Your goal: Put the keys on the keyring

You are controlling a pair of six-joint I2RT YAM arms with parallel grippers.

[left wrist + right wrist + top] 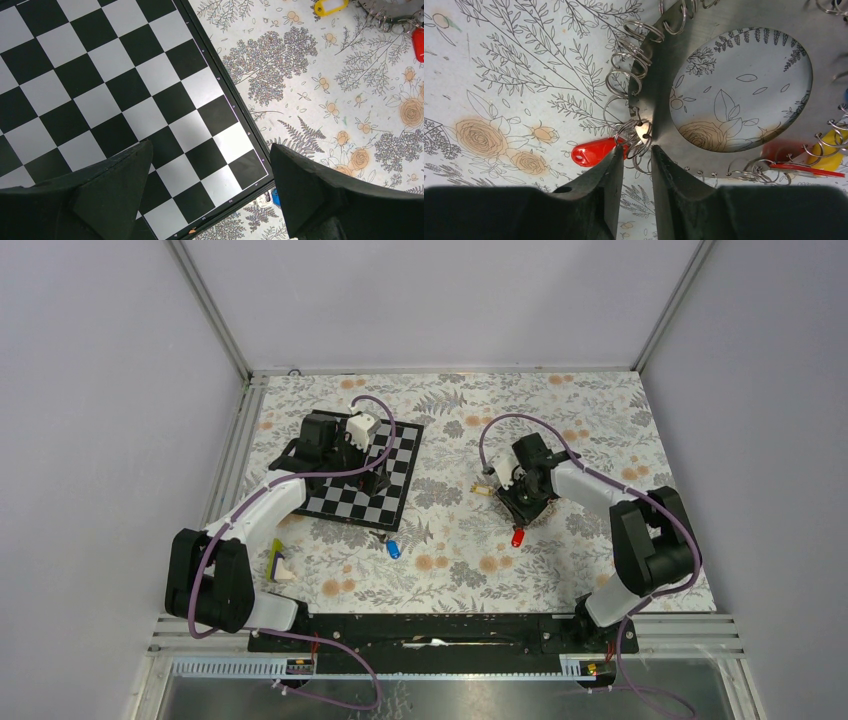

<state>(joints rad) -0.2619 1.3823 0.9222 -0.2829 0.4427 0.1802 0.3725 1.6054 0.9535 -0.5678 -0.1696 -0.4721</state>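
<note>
left pincer [210,146] wide open, right pincer [637,148] pinched to a narrow slit

We find all three views bright and evenly lit, shadows soft and faint. The keyring [734,15] carries a hazy red reflection at lower right; the dark foreground of both wrist views is blurred.

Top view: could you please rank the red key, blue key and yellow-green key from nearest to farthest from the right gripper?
1. The red key, just on the near side of the right gripper.
2. The blue key, mid-scene, further left.
3. The yellow-green key, far left.
</note>
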